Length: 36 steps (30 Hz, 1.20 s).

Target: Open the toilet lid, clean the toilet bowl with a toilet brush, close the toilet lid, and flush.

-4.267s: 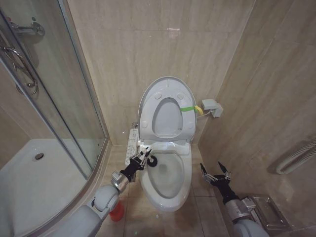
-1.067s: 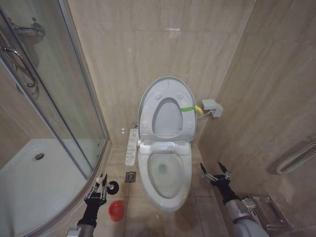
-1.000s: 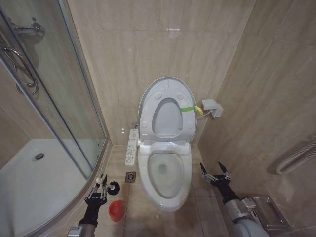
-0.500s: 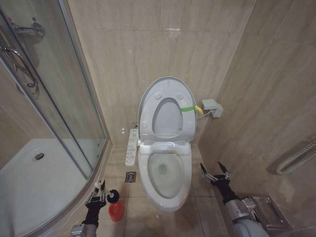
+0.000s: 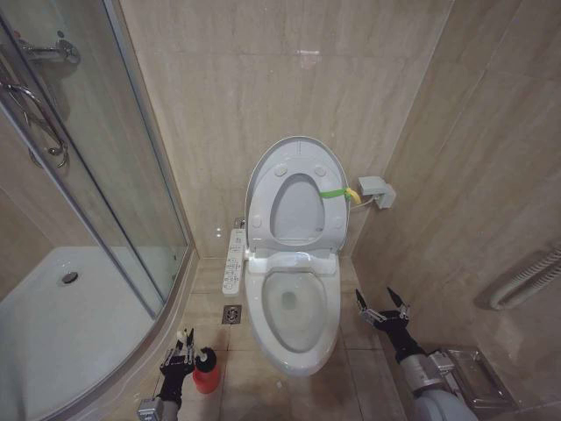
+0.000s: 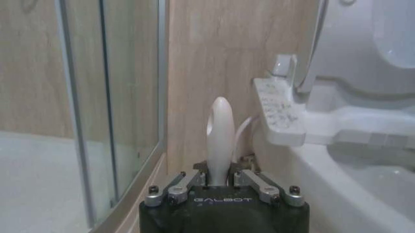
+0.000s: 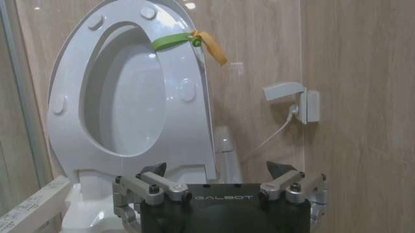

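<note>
- The left gripper (image 5: 181, 355) is seen at the lower left of the head view, low over the floor and just beside the red holder (image 5: 208, 380).
- Its fingers are closed on the thin white handle of the toilet brush (image 6: 219, 141), which stands upright between them in the left wrist view.
- The brush's dark head (image 5: 205, 355) is held just above the red holder, below and left of the toilet.
- The toilet lid (image 5: 263, 180) is raised, leaning back against the tiled wall at the centre of the head view, with the ring-shaped seat (image 5: 329, 219) lifted against it.
- A green-yellow strap (image 5: 338, 192) is seen at the raised pair's right edge.
- The toilet bowl (image 5: 326, 333) lies open below centre, with the side panel of buttons (image 5: 233, 260) along its left.
- The right gripper (image 5: 381, 313) is held at the lower right of the head view, near the bowl's right side but apart from it, with fingers spread wide and nothing between them.
- A glass shower enclosure (image 5: 88, 202) occupies the left of the head view.
</note>
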Motion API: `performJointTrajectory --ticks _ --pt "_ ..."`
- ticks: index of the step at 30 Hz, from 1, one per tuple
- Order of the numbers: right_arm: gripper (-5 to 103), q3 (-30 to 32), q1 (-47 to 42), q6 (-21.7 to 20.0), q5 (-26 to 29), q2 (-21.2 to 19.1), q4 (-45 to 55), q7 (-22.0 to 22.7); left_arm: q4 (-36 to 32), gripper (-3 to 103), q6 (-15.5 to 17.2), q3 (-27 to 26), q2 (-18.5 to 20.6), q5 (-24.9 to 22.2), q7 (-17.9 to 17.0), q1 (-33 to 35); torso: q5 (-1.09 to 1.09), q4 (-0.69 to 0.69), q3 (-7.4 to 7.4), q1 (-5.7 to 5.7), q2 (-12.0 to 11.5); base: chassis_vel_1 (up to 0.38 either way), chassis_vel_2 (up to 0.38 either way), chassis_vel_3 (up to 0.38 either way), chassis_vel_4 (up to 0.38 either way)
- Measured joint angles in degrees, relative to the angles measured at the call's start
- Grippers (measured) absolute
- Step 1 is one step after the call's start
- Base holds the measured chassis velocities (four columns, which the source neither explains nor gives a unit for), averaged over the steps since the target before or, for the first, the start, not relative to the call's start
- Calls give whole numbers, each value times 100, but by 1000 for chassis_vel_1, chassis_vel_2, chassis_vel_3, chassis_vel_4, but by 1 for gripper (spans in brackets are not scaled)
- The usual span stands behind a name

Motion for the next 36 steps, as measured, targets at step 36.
performJointTrajectory --ticks 36 --pt "100 0 0 0 0 0 0 0 2036 19 -493 328 -28 -48 384 -1030 0 0 0 0 0 0 0 0 0"
